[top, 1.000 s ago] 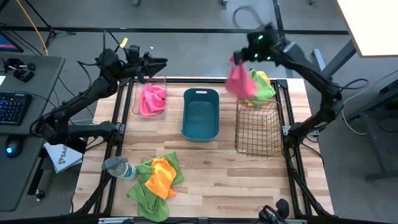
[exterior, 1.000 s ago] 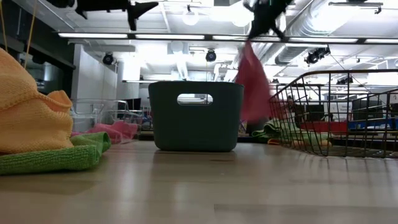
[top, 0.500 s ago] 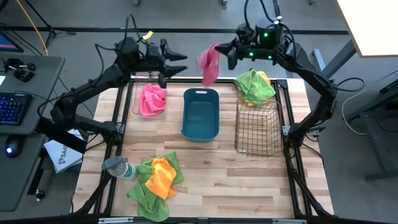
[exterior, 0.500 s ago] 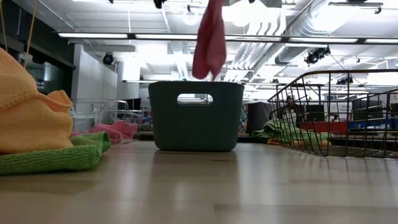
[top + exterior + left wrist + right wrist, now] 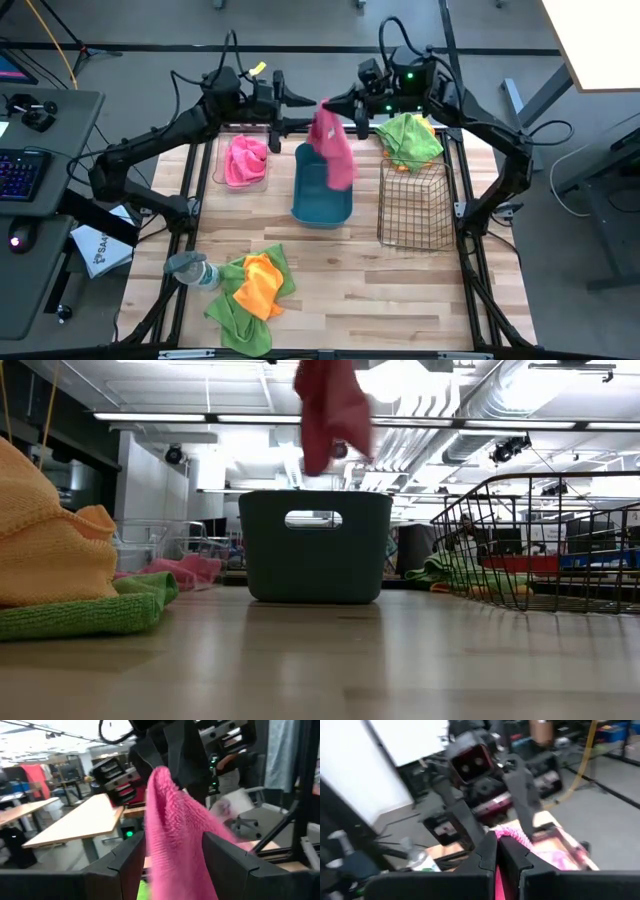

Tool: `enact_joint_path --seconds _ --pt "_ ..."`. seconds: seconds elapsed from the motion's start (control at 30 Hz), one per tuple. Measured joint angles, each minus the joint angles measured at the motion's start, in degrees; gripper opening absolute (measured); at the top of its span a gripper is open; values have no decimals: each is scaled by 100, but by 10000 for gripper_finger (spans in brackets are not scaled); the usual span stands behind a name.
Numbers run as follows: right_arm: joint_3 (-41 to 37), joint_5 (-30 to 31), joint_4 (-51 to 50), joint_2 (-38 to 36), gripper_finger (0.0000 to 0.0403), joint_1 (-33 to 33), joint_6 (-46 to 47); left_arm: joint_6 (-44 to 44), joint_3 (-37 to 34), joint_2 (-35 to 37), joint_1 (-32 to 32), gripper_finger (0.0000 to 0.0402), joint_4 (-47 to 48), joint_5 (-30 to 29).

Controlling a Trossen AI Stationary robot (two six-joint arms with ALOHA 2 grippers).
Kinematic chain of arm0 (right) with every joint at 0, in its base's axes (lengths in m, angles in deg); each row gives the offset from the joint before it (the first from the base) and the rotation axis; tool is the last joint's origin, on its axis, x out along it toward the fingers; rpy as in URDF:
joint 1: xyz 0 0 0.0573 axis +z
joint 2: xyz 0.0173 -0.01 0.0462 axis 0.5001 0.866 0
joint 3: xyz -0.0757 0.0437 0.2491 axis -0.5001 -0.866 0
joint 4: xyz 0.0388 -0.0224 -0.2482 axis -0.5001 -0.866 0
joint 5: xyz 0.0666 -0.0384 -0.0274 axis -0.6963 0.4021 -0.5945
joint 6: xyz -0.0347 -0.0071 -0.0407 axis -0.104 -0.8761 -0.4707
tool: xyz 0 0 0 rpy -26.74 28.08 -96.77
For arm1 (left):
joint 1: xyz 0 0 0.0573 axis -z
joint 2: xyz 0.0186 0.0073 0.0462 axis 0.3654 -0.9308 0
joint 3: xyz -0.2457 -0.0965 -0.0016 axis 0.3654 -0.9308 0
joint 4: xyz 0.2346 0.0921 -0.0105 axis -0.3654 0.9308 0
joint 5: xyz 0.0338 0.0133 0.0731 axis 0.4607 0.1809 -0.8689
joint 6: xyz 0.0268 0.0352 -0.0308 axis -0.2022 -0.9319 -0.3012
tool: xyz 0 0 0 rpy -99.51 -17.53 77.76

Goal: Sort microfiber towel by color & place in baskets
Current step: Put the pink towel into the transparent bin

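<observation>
Pink towel (image 5: 332, 150): now hanging over teal tub (image 5: 322, 185), carried leftward from far right; right gripper (image 5: 330, 104) clamping it, left gripper (image 5: 300, 98) spread, receiving it.

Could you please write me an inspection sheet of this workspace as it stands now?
Surface: wooden table, bare in the middle.
Job's things: pink towel held in the air above the teal tub; another pink towel in the clear box; green towel behind the wire basket; orange and green towels piled at the front.
Clutter: clear bottle standing beside the front pile.
Grippers: right claw shut on the pink towel; left claw open, fingers either side of that towel.
Cables: loops above both arms; yellow cable hanging from above.
Surroundings: desk with keyboard to the left; a person in the background.
</observation>
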State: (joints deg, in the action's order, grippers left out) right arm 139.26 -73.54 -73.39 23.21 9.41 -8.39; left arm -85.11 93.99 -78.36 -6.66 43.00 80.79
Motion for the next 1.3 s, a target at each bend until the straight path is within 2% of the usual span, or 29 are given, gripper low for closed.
enact_joint_path --seconds 0.23,0.53,0.6,0.9,0.97,1.03,1.17,1.2,1.3 --pt "-4 -260 126 -18 0 249 31 123 0 -3 13 184 -81 -69" --pt "-4 -306 485 2 0 314 16 1051 -7 -146 209 184 -100 1330" --pt "-4 -304 543 2 0 313 59 1076 -1 -172 293 184 -170 1478" --pt "-4 -293 758 2 0 390 79 1055 0 -296 425 181 -323 1207" --pt "-4 -293 845 2 0 411 82 1072 0 -297 442 166 -362 972" --pt "-4 -291 846 2 0 425 95 1026 0 -313 456 133 -352 799" --pt "-4 -269 843 4 1 463 233 997 0 -285 422 28 -328 747" --pt "-4 -256 843 4 3 463 294 1061 0 -280 400 15 -313 737" --pt "-4 -77 828 4 23 452 412 1127 0 -240 272 8 -10 587"
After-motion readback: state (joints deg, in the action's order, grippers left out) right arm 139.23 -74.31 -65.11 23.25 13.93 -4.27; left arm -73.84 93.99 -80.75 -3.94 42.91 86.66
